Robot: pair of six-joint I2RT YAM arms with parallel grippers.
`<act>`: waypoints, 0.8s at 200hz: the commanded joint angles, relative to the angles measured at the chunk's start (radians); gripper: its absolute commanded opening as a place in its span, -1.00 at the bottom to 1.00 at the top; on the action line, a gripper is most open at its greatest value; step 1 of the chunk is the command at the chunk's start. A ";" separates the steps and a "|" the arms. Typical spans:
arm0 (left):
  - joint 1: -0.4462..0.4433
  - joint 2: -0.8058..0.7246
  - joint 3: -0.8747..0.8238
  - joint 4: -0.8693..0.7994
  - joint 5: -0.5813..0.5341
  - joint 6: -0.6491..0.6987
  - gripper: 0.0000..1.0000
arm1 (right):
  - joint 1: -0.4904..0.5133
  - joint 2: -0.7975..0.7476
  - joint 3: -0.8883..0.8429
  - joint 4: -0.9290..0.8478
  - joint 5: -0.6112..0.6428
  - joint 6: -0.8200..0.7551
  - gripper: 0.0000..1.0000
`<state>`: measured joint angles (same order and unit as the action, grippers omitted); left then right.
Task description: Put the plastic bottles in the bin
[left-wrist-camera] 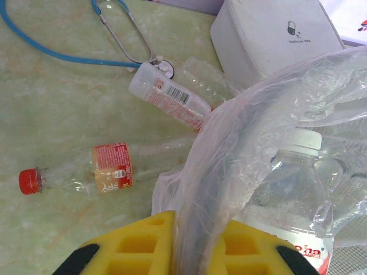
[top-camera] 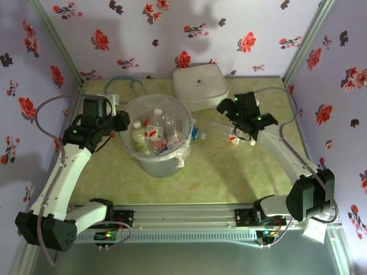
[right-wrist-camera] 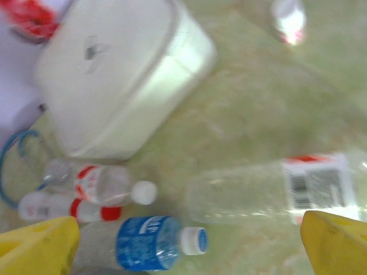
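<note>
Just beyond spread right jaws, clear bottle (right-wrist-camera: 261, 192)

Pale green tabletop (left-wrist-camera: 57, 114): smooth, marbled, faint sheen. Crinkled bin liner (left-wrist-camera: 229, 132): thin clear plastic, glossy. Clear plastic bottles (left-wrist-camera: 109, 169): ribbed, glossy, printed labels. Hard white box (left-wrist-camera: 258, 40): smooth plastic, satin. Blue stethoscope (left-wrist-camera: 34, 46): rubbery tubing, shiny metal arms.

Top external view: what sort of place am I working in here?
Probably a staged test booth, not a real room: lilac flower-print walls on a metal frame enclose a green marbled tabletop, with props like a white rounded-square plastic box and blue tube stethoscope.
</note>
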<state>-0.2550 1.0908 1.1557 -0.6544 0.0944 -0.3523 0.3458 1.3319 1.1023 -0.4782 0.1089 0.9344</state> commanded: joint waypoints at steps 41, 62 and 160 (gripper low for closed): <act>0.003 -0.003 0.004 0.032 -0.025 0.035 -1.00 | -0.126 -0.057 -0.262 0.139 -0.040 0.564 0.95; 0.004 -0.003 0.006 0.026 -0.027 0.037 -1.00 | -0.125 -0.020 -0.265 0.173 -0.039 0.607 0.95; 0.004 -0.002 0.016 0.032 -0.027 0.033 -1.00 | -0.130 0.175 -0.271 0.307 -0.057 0.709 0.95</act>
<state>-0.2550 1.0908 1.1561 -0.6544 0.0944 -0.3531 0.2195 1.4784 0.8360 -0.2173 0.0410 1.5921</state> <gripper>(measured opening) 0.151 0.977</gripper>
